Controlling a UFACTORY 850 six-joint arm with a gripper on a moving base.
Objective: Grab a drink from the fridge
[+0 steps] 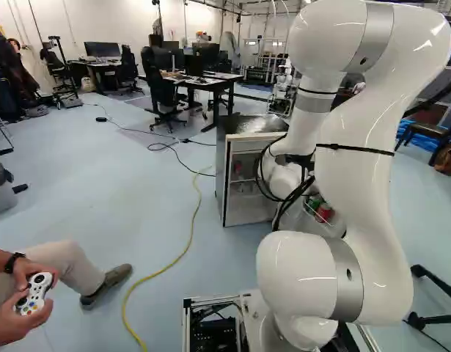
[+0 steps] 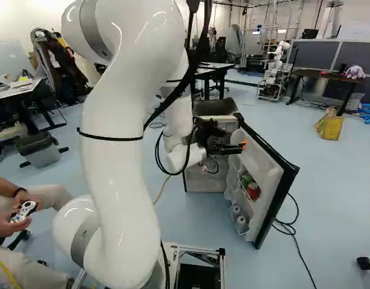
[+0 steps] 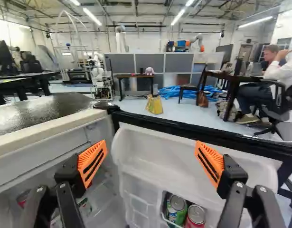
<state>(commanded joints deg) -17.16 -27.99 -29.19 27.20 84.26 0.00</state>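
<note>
Spread wide, the orange-padded black gripper hangs above a round green metal can and its red twin, five o'clock, in the white plastic fridge door. Best to descend centred on one, then squeeze.

fridge: 1 | green door can: 1 | red door can: 1 | game controller: 1 | fingers: 2

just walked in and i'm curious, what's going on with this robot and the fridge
A white robot arm is at a small white fridge with a dark top, seemingly to fetch a drink. The fridge's white-lined door stands open. The black gripper with orange pads is open and holds nothing. A green can and a red can sit in the door rack, not yet picked.
</note>
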